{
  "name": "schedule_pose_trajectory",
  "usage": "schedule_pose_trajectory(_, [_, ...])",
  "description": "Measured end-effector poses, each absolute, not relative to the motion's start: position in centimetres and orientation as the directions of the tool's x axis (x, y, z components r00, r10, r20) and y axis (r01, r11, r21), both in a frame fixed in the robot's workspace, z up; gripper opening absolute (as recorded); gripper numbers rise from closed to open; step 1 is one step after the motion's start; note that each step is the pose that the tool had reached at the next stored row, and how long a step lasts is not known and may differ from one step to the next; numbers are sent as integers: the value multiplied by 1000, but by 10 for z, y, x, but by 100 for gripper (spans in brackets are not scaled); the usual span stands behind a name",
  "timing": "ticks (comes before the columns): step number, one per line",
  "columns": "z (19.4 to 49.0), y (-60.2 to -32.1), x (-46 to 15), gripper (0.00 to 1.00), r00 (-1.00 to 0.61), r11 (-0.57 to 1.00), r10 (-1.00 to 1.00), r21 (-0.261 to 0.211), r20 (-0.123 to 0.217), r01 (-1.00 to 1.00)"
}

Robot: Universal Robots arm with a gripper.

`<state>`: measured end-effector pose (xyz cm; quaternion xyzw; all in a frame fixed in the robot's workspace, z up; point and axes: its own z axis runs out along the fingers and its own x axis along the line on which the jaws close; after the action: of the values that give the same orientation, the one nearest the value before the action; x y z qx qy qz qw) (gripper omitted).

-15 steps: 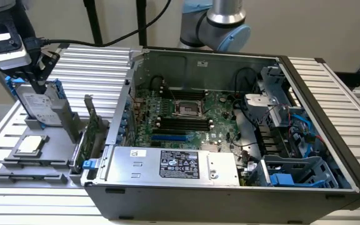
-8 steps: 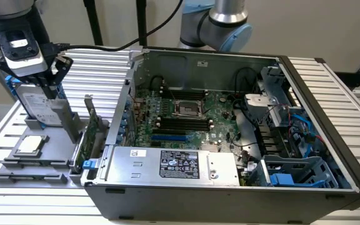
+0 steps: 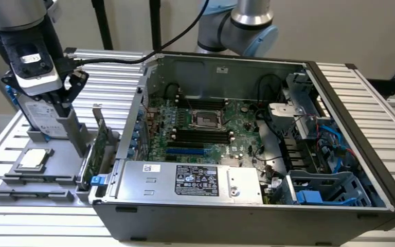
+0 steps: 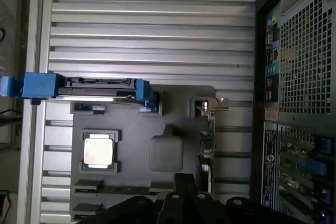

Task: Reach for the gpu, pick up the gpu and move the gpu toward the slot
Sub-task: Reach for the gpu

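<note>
The gpu point(image 3: 102, 145) stands on edge in a grey holder point(image 3: 53, 177) outside the case, on the exterior view's left. It is a thin green card, and its silver bracket point(image 4: 210, 105) shows in the wrist view above the card's edge point(image 4: 209, 148). My gripper point(image 3: 65, 110) hangs above the holder, a little to the exterior view's left of the card and not touching it. Its dark fingers point(image 4: 185, 182) look closed together with nothing between them. The blue card slot point(image 3: 184, 152) lies on the motherboard point(image 3: 204, 128) inside the open case.
A silver hard drive with blue rails point(image 4: 89, 85) stands in the same holder near the gripper. A small square chip point(image 4: 98, 151) lies flat beside it. The case's side wall point(image 3: 130, 128) rises between the holder and the motherboard. A power supply point(image 3: 191, 180) sits at the case's front.
</note>
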<state>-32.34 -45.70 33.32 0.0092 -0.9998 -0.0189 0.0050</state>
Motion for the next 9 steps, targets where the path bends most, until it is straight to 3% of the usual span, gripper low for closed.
schedule_pose_trajectory(9, [322, -471, -308, 11, -1000, 999, -19, 34, -4, -19])
